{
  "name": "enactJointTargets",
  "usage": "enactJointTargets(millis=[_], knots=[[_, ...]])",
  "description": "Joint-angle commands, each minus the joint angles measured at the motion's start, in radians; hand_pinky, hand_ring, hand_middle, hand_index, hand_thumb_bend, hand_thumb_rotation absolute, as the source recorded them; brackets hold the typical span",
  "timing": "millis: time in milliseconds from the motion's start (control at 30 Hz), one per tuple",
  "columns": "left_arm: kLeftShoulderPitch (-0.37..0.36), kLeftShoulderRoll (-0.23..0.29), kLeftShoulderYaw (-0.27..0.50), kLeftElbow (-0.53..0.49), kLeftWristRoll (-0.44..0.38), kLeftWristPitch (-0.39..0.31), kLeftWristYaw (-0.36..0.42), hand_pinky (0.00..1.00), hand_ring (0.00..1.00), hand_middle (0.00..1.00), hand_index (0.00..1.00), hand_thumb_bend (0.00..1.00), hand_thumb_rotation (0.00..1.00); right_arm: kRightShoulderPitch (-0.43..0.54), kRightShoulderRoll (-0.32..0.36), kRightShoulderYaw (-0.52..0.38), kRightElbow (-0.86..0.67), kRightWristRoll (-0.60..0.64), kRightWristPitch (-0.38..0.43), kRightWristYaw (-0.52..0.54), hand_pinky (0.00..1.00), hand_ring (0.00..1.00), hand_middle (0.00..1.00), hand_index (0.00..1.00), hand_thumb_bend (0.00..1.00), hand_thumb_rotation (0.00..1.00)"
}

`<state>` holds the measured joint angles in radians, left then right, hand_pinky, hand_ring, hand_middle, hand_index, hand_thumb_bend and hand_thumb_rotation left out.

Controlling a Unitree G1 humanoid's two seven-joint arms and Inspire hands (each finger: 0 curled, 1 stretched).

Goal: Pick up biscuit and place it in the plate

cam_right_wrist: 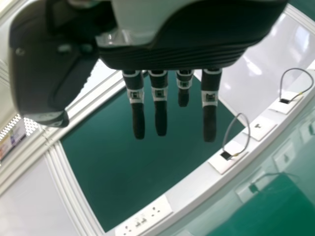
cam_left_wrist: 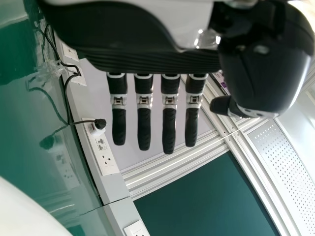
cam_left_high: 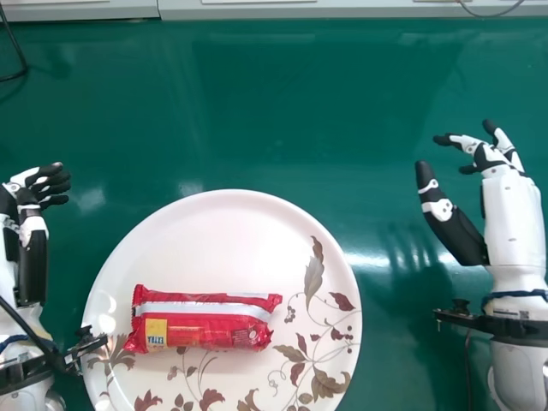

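Biscuit packet (cam_left_high: pixel 205 320) lies left-to-right on the plate (cam_left_high: pixel 214 240), nearer the wide, empty left robot hand (cam_left_high: pixel 32 257); right robot hand (cam_left_high: pixel 455 229) also wide.

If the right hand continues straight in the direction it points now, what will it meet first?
Probably the pale ledge beyond the green table, though the right hand may pass above it; its height is unclear.

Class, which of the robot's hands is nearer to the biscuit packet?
Left. The left hand is beyond and left of the biscuit packet; the right hand is farther away, past the plate's right side.
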<state>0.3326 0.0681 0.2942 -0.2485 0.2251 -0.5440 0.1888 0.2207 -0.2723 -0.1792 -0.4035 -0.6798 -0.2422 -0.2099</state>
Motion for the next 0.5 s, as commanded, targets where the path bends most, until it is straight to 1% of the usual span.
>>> enactJointTargets(millis=[0,67,133,200,400,467], knots=[[0.014,-0.003,-0.006,0.049,0.004,-0.029,0.011,0.56,0.63,0.65,0.67,0.15,0.27,0.016,0.016,0.008,-0.019,-0.01,0.016,-0.011,0.54,0.69,0.81,0.76,0.76,0.41],[0.005,-0.001,-0.006,0.066,0.001,-0.045,0.013,0.54,0.61,0.64,0.66,0.14,0.27,0.013,0.02,0.012,-0.027,-0.014,0.032,-0.004,0.53,0.69,0.81,0.76,0.77,0.39],[-0.001,-0.004,-0.006,0.073,0.002,-0.047,0.016,0.54,0.61,0.64,0.66,0.14,0.27,0.006,0.018,0.015,-0.025,-0.017,0.037,-0.007,0.52,0.69,0.81,0.76,0.77,0.41],[-0.005,-0.004,-0.007,0.081,0.003,-0.052,0.018,0.55,0.61,0.64,0.66,0.14,0.3,0.0,0.015,0.016,-0.018,-0.013,0.032,-0.015,0.52,0.68,0.81,0.76,0.77,0.41],[-0.019,0.0,-0.01,0.095,0.005,-0.058,0.026,0.53,0.61,0.63,0.65,0.13,0.28,-0.008,0.011,0.017,-0.013,-0.011,0.035,-0.019,0.52,0.69,0.81,0.76,0.77,0.39],[-0.023,0.0,-0.013,0.093,0.005,-0.054,0.025,0.54,0.61,0.63,0.65,0.12,0.28,-0.012,0.006,0.015,-0.001,-0.014,0.03,-0.03,0.53,0.69,0.8,0.75,0.77,0.41]])
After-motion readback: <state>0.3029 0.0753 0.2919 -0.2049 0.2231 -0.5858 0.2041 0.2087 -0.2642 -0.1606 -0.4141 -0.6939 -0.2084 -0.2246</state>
